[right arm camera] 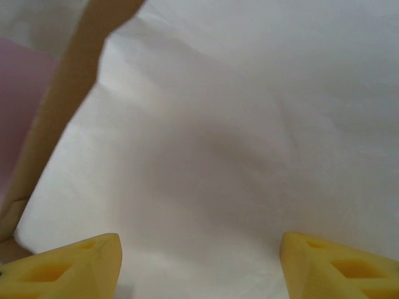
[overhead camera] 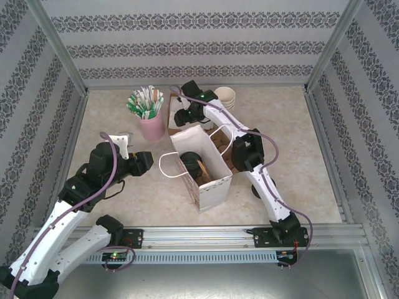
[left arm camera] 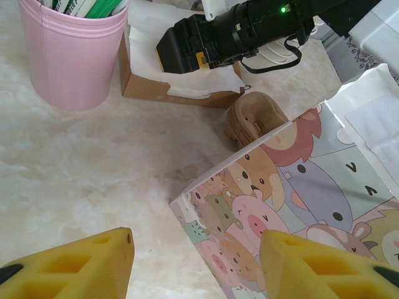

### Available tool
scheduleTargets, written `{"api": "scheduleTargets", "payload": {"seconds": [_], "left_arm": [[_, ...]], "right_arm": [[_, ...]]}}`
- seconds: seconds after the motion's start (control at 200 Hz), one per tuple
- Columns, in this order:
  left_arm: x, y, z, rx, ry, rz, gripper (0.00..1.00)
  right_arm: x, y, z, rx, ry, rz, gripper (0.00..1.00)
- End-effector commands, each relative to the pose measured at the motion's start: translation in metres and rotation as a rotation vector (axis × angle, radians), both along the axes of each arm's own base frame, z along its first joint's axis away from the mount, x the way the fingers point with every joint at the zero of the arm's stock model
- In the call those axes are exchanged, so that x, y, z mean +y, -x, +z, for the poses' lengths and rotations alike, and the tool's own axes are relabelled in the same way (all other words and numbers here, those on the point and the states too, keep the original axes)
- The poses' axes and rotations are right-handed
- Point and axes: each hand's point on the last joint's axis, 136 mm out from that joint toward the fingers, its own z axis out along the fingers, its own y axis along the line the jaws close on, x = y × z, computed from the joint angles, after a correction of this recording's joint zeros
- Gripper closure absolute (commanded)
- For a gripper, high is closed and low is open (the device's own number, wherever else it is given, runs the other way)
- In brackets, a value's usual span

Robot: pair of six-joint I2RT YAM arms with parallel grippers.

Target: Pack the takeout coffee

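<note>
The takeout coffee (overhead camera: 194, 166) stands upright inside the paper bag (overhead camera: 213, 187) at frame centre, just right of the left end effector (overhead camera: 147, 161) (the nearer) and below the right end effector (overhead camera: 179, 118), both with fingers apart and empty.

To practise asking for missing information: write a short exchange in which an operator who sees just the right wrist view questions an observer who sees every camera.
Operator: White paper lies ahead of my jaws. Where am I?
Observer: Over a brown box on the far side of the paper bag, beside the pink cup.
Operator: Where is the takeout coffee?
Observer: The takeout coffee stands inside the paper bag, black lid up.
Operator: And the left arm?
Observer: The left arm is to the left of the bag, its jaws open and empty.
</note>
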Motion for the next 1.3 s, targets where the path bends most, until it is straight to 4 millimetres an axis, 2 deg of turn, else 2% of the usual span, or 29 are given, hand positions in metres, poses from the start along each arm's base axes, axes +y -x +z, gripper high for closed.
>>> {"api": "scheduleTargets", "payload": {"seconds": [0.0,0.225,0.33,0.47,0.56,0.635,0.734,0.864,1.014,1.089,1.169,1.294], "left_arm": [[0.004,-0.005,0.007,-0.034,0.020,0.033,0.44],[0.004,-0.007,0.005,-0.030,0.022,0.039,0.44],[0.003,-0.007,0.003,-0.026,0.023,0.037,0.44],[0.002,-0.007,0.006,-0.028,0.029,0.034,0.45],[0.002,-0.007,0.005,-0.027,0.030,0.033,0.45],[0.002,-0.007,0.004,-0.024,0.036,0.033,0.45],[0.001,-0.006,0.004,-0.023,0.041,0.031,0.45],[0.001,-0.006,0.005,-0.027,0.044,0.032,0.46],[0.002,-0.006,0.005,-0.026,0.041,0.034,0.46],[0.002,-0.006,0.004,-0.027,0.039,0.035,0.46],[0.002,-0.007,0.003,-0.028,0.038,0.038,0.46],[0.004,-0.006,0.001,-0.026,0.034,0.042,0.46]], "right_arm": [[-0.004,-0.011,-0.003,-0.031,0.020,-0.058,0.32],[-0.006,-0.012,-0.022,-0.012,0.043,-0.077,0.39],[-0.007,-0.012,-0.022,-0.016,0.051,-0.077,0.46],[-0.004,-0.012,-0.003,-0.041,0.032,-0.072,0.57],[-0.002,-0.013,0.018,-0.070,0.009,-0.068,0.65],[-0.001,-0.015,0.036,-0.105,-0.006,-0.066,0.68],[-0.001,-0.019,0.058,-0.153,-0.018,-0.066,0.82],[-0.003,-0.021,0.078,-0.196,-0.025,-0.066,1.00],[-0.006,-0.023,0.097,-0.234,-0.032,-0.067,1.00],[-0.006,-0.024,0.095,-0.233,-0.035,-0.063,1.00],[-0.003,-0.025,0.088,-0.221,-0.047,-0.058,0.76],[-0.002,-0.030,0.067,-0.197,-0.045,-0.073,0.58]]}}
